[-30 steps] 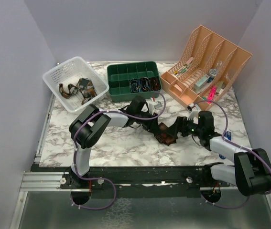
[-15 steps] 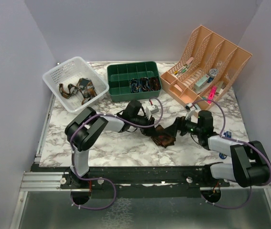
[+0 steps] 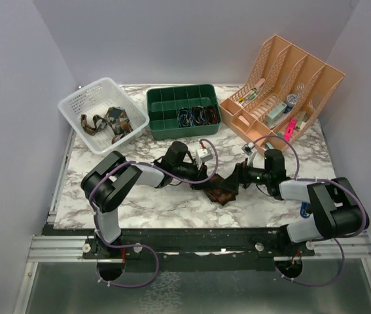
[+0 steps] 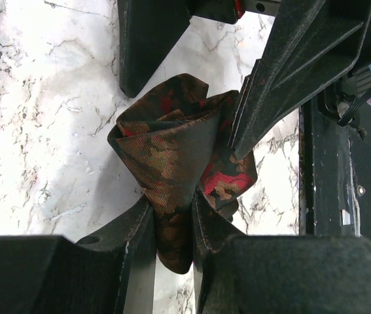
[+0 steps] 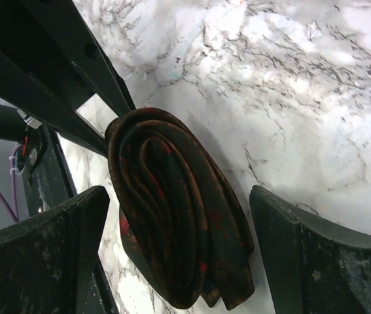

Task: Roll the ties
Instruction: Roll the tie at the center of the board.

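A dark brown tie with reddish-orange flecks (image 3: 222, 191) lies wound into a loose roll (image 5: 172, 235) on the marble table (image 3: 146, 203), between the two arms. My left gripper (image 4: 172, 204) is shut on a fold of this tie (image 4: 172, 157) at its near edge; in the top view it (image 3: 205, 176) sits just left of the roll. My right gripper (image 5: 178, 196) stands open with one finger on each side of the roll, not pressing it. From above, it (image 3: 237, 175) comes in from the right.
A white basket (image 3: 80, 104) with loose ties (image 3: 110, 121) stands at the back left. Behind the arms, a green compartment tray (image 3: 165, 108) holds rolled ties (image 3: 197, 116). A peach desk organiser (image 3: 303, 72) fills the back right corner.
The left gripper has closed tighter on the tie and drawn back toward the left. The right gripper has slid left until its fingers straddle the roll, which shifted slightly nearer.
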Motion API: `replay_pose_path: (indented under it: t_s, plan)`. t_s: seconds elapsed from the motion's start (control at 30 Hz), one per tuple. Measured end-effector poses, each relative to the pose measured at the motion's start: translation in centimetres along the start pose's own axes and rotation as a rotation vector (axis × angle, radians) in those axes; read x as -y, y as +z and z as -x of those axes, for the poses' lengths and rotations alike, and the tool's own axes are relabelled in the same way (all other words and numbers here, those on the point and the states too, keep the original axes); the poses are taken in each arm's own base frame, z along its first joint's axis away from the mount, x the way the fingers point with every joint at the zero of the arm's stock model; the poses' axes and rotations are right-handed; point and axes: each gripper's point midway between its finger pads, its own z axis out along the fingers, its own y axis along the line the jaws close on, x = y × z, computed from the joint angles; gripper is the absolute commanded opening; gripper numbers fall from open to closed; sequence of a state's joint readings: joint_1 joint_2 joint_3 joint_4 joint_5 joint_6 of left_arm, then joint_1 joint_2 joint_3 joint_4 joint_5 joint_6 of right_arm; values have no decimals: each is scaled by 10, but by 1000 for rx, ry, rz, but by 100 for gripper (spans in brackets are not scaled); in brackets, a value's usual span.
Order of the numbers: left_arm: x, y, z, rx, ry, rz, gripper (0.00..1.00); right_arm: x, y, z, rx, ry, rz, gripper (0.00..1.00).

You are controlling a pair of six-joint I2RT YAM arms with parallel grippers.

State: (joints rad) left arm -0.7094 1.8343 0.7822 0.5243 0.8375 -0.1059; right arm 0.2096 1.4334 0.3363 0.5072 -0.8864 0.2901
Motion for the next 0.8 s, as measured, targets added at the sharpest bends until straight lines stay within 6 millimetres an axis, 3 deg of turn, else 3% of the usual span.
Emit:
replay_pose_path:
  t_s: [0.37, 0.67, 0.8]
  plan:
    - [3, -3, 1, 24, 41, -1, 14, -13, 12, -4, -72, -26, 79, 88]
    - [4, -6, -1, 31, 47, 8, 14, -21, 18, -21, -130, 2, 110, 82]
    - [4, -7, -1, 33, 49, 10, 13, -21, 18, -22, -135, 10, 109, 71]
